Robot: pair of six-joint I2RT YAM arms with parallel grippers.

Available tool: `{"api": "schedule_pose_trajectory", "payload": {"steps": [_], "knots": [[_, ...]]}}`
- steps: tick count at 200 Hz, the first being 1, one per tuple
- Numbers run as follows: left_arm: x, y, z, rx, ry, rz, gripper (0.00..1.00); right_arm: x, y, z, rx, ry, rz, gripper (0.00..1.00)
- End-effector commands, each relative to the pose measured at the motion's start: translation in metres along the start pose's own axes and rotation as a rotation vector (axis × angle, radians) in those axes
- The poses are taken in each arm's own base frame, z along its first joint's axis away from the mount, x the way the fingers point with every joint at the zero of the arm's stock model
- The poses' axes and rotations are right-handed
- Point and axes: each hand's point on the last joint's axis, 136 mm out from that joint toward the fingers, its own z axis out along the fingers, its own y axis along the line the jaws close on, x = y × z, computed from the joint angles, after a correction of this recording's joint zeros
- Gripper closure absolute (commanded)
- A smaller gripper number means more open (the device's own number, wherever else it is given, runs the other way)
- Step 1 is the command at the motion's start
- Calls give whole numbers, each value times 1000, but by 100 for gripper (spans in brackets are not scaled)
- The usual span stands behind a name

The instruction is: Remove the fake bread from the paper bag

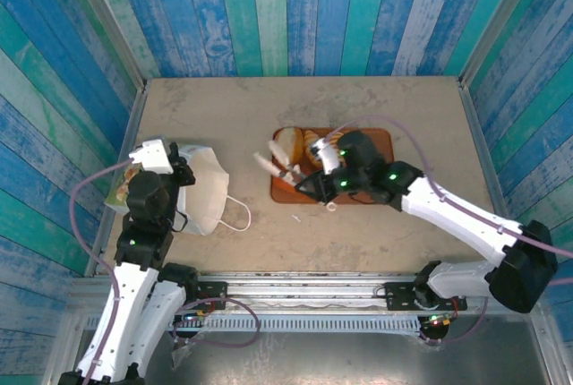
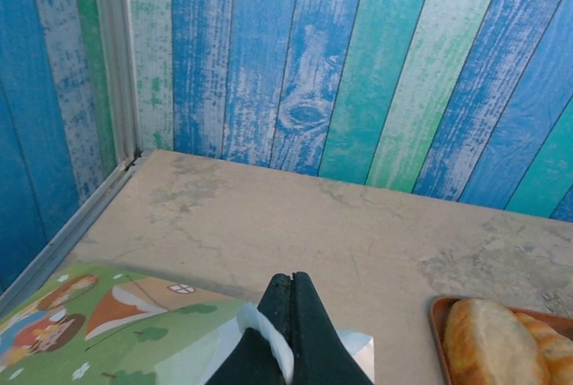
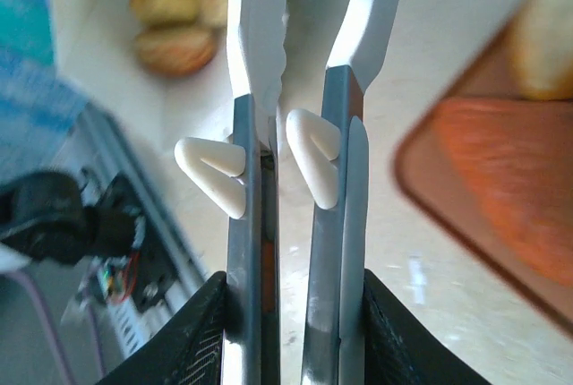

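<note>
At the left side of the table (image 1: pixel 224 116), the left gripper (image 2: pixel 291 282) is pinching the white rim of the paper bag (image 1: pixel 204 192), with its jaws pressing fully together on the paper. The bag is lying on its side with its mouth facing right and its printed green face (image 2: pixel 107 322) showing beside the gripper.

Right of the bag and apart from it, a brown tray (image 2: pixel 437 309) is carrying pieces of the fake bread (image 1: pixel 288 145), sitting at its far left corner. The right gripper (image 1: pixel 303 184) is hovering over the tray's left edge and pointing toward the bag. Its jaws are standing narrowly apart, with a pair of tongs held between them.

Through the right wrist camera, blurred rolls (image 3: pixel 170 27) are lying on a pale surface beyond the fingertips. That surface is the bag's inside.
</note>
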Motion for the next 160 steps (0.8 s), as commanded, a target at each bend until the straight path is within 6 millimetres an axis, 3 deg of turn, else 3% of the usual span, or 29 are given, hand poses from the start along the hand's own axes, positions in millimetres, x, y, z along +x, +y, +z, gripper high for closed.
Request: {"api": "schedule_pose_trajectory", "payload": {"steps": [1,42,92,139,160], "knots": [[-9,16,-9,-80,-31,11,100,-10,34,15,-86,-12,-133,64],[-12,40,-17,-212,-76,-45,100,0,76,48,-195,20,-240,64],[-8,52,-16,-282,-92,-51,100,1,91,56,-225,15,-327,64],[-3,11,4,-62,-71,95,100,15,93,68,-256,92,-387,65],[0,-24,14,121,-24,171,100,20,89,84,-249,127,-381,66]]}}
